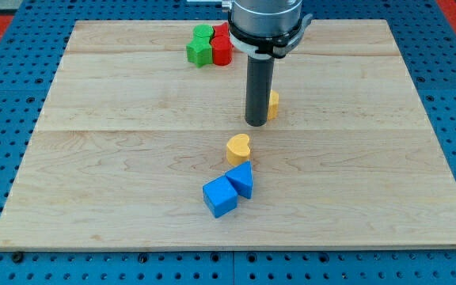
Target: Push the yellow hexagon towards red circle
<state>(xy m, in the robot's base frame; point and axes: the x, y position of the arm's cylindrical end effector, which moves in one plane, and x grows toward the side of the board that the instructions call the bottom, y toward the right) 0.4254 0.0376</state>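
Here we are over the bench [117, 158], a pale wooden board on a blue pegboard surface [6, 119], and my tip [257, 123] is planted on the wood just above the centre. The dark rod comes straight down from the arm's grey collar at the view's top.

Right beside the rod, at about 3 o'clock from my tip, a yellow block [273, 104] peeks out. It is touching or very nearly touching the rod, and most of it is hidden behind the rod, so its shape is hard to call; it may well be the yellow hexagon, but I can't say for sure from this sliver.

Up at 11 o'clock from my tip, well apart from it, sits a tight cluster near the board's top edge: a green block [201, 47] with a second green piece just behind it, and pressed against their right side a red block [222, 49], with more red behind. Whether that red one is the circle is not clear from here.

Down at 6 o'clock, near my tip but apart from it, lies a yellow heart [238, 148]. Just below it, almost touching, a blue block [241, 180] with a sloped top, and hard against its lower left a blue cube [220, 197].

No containers anywhere on the bench; every block rests directly on the wood. No fingers on this rig, only the rod, so nothing spreads or pinches.
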